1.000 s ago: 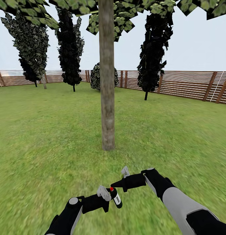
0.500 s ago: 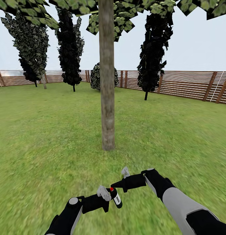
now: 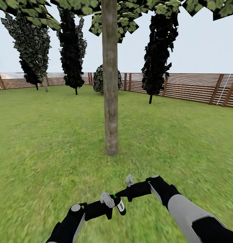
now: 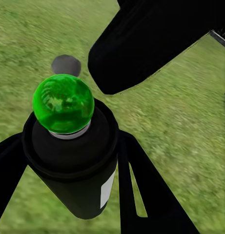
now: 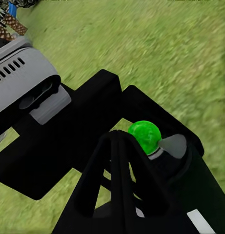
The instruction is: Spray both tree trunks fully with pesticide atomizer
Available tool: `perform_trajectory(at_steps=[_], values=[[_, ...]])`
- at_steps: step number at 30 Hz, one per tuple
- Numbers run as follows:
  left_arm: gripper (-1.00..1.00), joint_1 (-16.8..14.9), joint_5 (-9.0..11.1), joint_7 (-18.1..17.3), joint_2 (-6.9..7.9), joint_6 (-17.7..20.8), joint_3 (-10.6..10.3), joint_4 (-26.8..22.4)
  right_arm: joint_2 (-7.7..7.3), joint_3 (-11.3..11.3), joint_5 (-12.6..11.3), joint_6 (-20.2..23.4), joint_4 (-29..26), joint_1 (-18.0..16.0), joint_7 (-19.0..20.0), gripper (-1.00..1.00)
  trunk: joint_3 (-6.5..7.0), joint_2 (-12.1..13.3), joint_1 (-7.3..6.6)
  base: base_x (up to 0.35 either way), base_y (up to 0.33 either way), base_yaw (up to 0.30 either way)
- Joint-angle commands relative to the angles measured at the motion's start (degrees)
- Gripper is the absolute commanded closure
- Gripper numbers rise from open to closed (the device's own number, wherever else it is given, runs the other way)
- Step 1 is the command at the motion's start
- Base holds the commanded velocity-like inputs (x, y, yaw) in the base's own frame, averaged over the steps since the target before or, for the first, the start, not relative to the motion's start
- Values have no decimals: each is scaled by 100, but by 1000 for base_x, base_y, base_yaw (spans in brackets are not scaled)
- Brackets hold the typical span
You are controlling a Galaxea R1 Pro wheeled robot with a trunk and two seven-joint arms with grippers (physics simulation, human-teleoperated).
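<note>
The robot stands on the lawn [image 3: 45,135] and faces one tree [image 3: 110,10]. Its trunk [image 3: 110,84] rises straight in the middle of the head view, ahead of both arms, and the blocky green canopy spreads along the top edge. Behind it are dark conifers [image 3: 72,50], a round bush [image 3: 99,79] and the slat fence [image 3: 197,87] that closes the garden.

The left gripper [image 3: 111,207] is clamped on the atomizer [image 3: 119,205]. In the left wrist view its two black fingers [image 4: 141,195] lie on both sides of the black can [image 4: 73,161], and a white label shows on the can's side. The can sits low in the head view, well apart from the trunk and in line with it. On its top is a round button [image 4: 63,103], and it is green. In the head view this button is only a small green dot.

The right gripper [image 3: 119,194] reaches across to the top of the can. In the right wrist view its black fingers [image 5: 117,165] come together into a point just beside the green button [image 5: 144,136], so the jaws look closed. Whether the tip really touches the button cannot be told. The grey housing of the left arm shows in the same view.
</note>
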Motion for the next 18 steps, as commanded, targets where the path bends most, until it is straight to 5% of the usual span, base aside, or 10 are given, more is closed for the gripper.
perform_trajectory(at_steps=[1, 5, 18], values=[[100, -5, -56, -32, -10, -38, 38, -4, -3, -15, 24, 61, -11, -3, 21, 100, -10, -8, 2, 0, 0, 0], [100, -5, -56, -30, -10, -38, 40, -4, -41, -32, 18, 72, -36, -8, -216, 100, -10, -8, 2, 0, 0, 0], [100, -5, -56, -28, -10, -38, 40, -4, -393, -61, -11, 123, -568, -37, -1943, 100, -10, -8, 2, 0, 0, 0]])
